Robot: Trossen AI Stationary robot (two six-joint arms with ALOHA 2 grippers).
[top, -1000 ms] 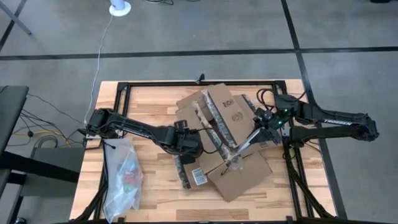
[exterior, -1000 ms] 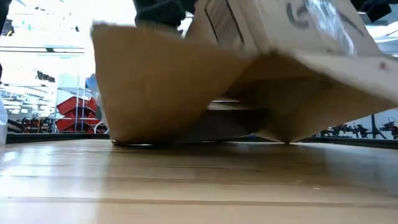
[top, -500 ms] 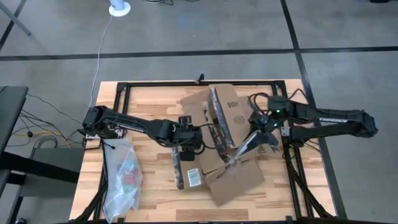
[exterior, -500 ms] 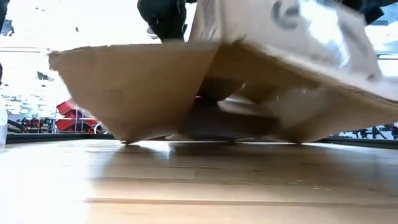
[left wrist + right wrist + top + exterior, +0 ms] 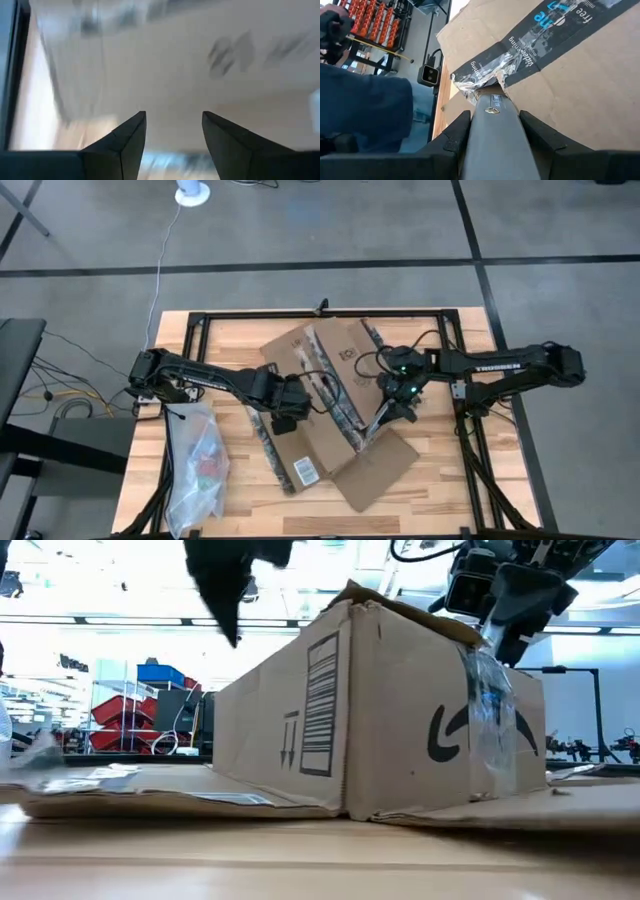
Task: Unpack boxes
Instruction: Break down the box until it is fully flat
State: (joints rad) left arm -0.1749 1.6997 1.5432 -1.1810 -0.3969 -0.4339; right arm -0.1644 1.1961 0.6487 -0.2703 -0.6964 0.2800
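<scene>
Gripped tight in the right gripper (image 5: 492, 131), a grey blade tool (image 5: 492, 145) is being pushed into the torn tape (image 5: 495, 67) at mid-frame on the box (image 5: 325, 380), probably so it's getting slit open, while the left gripper (image 5: 172, 132) is being held spread over the cardboard.

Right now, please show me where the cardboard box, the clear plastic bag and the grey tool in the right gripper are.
cardboard box (image 5: 400, 720): low view, on its printed side wall.
clear plastic bag (image 5: 197, 465): high view, on its middle.
grey tool (image 5: 495, 135): right wrist view, on its shaft between the right gripper's fingers.
</scene>
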